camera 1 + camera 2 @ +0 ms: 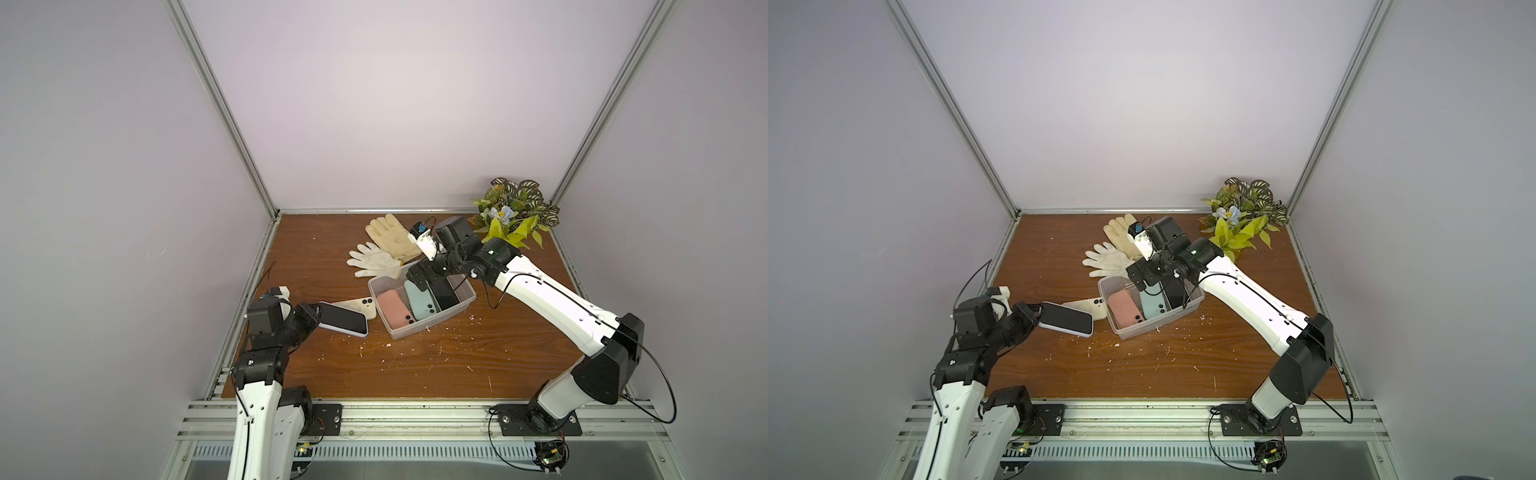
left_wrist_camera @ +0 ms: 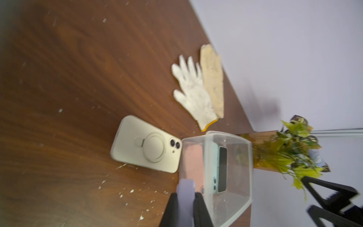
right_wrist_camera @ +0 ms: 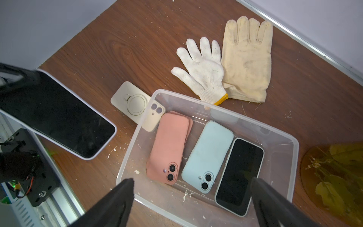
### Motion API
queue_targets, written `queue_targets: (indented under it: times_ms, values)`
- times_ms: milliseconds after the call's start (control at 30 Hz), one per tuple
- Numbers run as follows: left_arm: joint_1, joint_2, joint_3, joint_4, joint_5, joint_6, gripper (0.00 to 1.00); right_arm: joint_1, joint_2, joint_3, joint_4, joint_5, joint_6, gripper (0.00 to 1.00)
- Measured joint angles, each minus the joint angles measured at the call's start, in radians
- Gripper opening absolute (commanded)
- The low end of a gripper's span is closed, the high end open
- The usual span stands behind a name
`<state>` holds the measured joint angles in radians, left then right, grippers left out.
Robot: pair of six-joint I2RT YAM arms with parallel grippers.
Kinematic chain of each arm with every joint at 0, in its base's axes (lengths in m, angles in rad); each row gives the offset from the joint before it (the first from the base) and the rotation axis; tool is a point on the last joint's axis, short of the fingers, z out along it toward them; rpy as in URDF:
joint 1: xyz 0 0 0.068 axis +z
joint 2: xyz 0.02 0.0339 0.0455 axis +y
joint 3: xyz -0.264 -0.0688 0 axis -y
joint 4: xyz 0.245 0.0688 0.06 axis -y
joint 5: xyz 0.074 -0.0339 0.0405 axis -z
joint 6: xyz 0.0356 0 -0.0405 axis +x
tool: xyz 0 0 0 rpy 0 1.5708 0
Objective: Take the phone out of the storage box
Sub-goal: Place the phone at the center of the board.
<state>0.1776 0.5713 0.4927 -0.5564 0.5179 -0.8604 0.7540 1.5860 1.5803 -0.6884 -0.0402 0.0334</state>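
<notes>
The clear storage box sits mid-table. Three phones lie side by side in it: a pink one, a light blue one and one with its black screen up. My right gripper hangs open above the box, its fingers spread wide over the phones' camera ends and touching nothing. My left gripper is shut on the end of a lilac-cased phone, held screen up to the left of the box. A cream phone lies face down on the table, against the box's left wall.
A white knit glove and a cream glove lie just behind the box. An artificial plant stands in the far right corner in an amber see-through vase. White crumbs are scattered over the wooden table.
</notes>
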Motion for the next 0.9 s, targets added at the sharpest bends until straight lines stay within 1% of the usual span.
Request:
queue_targets:
  times_ms: [167,367,567,700,800,900]
  values:
    - [0.0,0.001,-0.15,0.032,0.009,-0.043,0.0,-0.004,-0.019,-0.027,0.028,-0.022,0.0,0.99]
    - [0.0,-0.045,-0.251,0.166,0.046,-0.117,0.0,-0.005,-0.051,-0.076,0.034,-0.037,0.002,0.99]
    - [-0.013,-0.067,-0.349,0.29,0.044,-0.198,0.0,-0.005,-0.053,-0.097,0.025,-0.063,0.011,0.99]
    - [-0.051,-0.006,-0.356,0.359,0.023,-0.225,0.0,-0.005,-0.045,-0.101,0.013,-0.074,0.021,0.99]
    - [-0.081,0.059,-0.355,0.407,0.002,-0.238,0.03,-0.005,-0.036,-0.105,0.01,-0.075,0.028,0.99]
    - [-0.088,0.117,-0.352,0.431,-0.009,-0.243,0.06,-0.005,-0.026,-0.105,0.003,-0.074,0.033,0.99]
